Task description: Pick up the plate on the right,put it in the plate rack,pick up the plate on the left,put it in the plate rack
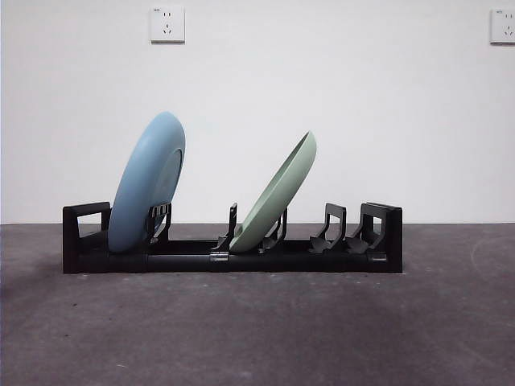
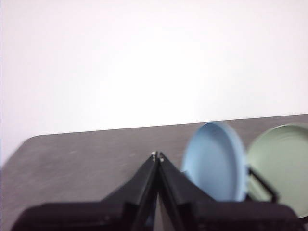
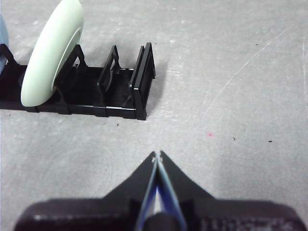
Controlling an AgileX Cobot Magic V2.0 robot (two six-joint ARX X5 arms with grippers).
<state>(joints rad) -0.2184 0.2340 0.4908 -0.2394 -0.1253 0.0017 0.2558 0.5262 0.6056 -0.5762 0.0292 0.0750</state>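
Note:
The black plate rack [image 1: 233,259] stands on the grey table. A blue plate [image 1: 147,183] leans on edge in its left slots. A pale green plate [image 1: 278,193] leans between the prongs near the middle. The left wrist view shows the blue plate [image 2: 217,161] and the green plate [image 2: 281,166] beyond my left gripper [image 2: 157,155], which is shut and holds nothing. My right gripper [image 3: 157,155] is shut and empty above bare table, off the rack's right end [image 3: 144,82], with the green plate [image 3: 50,50] standing in the rack. Neither gripper shows in the front view.
A white wall with two sockets [image 1: 167,23] stands behind the table. The rack's right slots [image 1: 348,229] hold nothing. A small red speck [image 3: 210,134] lies on the table near the right gripper.

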